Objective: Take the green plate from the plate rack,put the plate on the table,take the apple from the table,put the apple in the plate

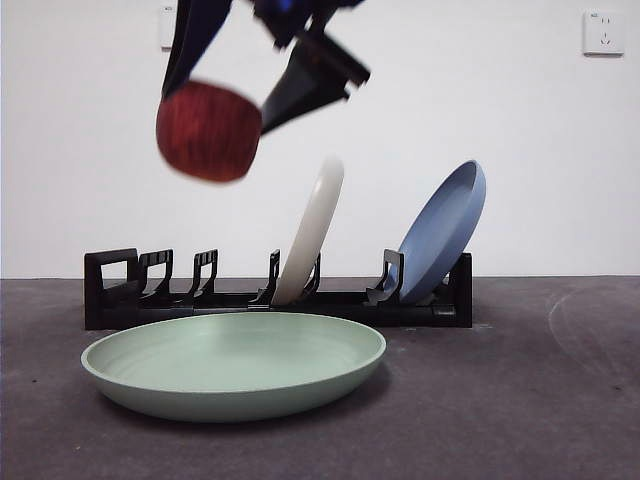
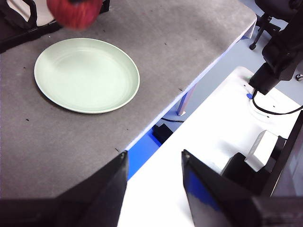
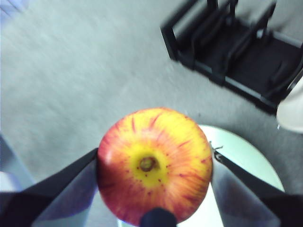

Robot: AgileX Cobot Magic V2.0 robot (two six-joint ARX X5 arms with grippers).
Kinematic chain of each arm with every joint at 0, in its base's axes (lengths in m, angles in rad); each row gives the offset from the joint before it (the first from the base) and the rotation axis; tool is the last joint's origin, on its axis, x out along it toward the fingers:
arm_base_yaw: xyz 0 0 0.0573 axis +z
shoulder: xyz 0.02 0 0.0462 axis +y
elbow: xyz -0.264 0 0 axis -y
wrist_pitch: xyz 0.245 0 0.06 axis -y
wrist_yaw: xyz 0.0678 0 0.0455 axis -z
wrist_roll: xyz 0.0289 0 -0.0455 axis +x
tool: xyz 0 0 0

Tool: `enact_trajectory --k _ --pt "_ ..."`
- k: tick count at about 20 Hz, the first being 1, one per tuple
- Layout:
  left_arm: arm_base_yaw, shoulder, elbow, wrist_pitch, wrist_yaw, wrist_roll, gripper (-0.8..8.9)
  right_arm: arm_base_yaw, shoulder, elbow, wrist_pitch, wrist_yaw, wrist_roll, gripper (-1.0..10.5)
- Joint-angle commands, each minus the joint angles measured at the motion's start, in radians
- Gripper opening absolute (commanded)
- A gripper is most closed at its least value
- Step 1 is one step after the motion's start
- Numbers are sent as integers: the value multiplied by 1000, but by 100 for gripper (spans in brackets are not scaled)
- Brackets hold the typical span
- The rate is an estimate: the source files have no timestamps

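The green plate [image 1: 235, 365] lies flat on the table [image 1: 540, 400] in front of the plate rack [image 1: 430, 305]. High above the plate's left part hangs the apple [image 1: 208, 130], red with a yellow top, with my right gripper [image 3: 154, 165] shut on it [image 3: 154, 163]. Under the apple the right wrist view shows the plate's edge [image 3: 246, 161]. My left gripper [image 2: 154, 182] is open and holds nothing; it hangs off the table's edge, well away from the plate [image 2: 86, 74]. The apple [image 2: 75, 12] shows blurred at the top of that view.
A cream-white plate [image 1: 312, 230] and a blue plate [image 1: 445, 228] stand upright in the rack, behind the green plate. The rack's left slots [image 1: 150, 275] are empty. Beyond the table's edge lie a white surface [image 2: 218, 132] and other equipment.
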Motion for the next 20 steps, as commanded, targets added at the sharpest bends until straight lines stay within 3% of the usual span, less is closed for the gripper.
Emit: enact_trajectory --k 1,15,16,18,20 --pt "0 -7 -5 7 -2 -10 188 9 51 3 8 29 7 -12" --pt "0 -7 -5 6 -2 -13 188 10 255 3 -141 65 -18 13" --pt "0 -7 -5 6 -2 -13 188 10 255 3 -148 64 -23 76" --pt "0 -7 -5 6 -2 -13 188 10 255 3 -160 63 -23 328" --pt "0 -7 -5 6 -2 -13 188 10 255 3 -171 64 -22 507"
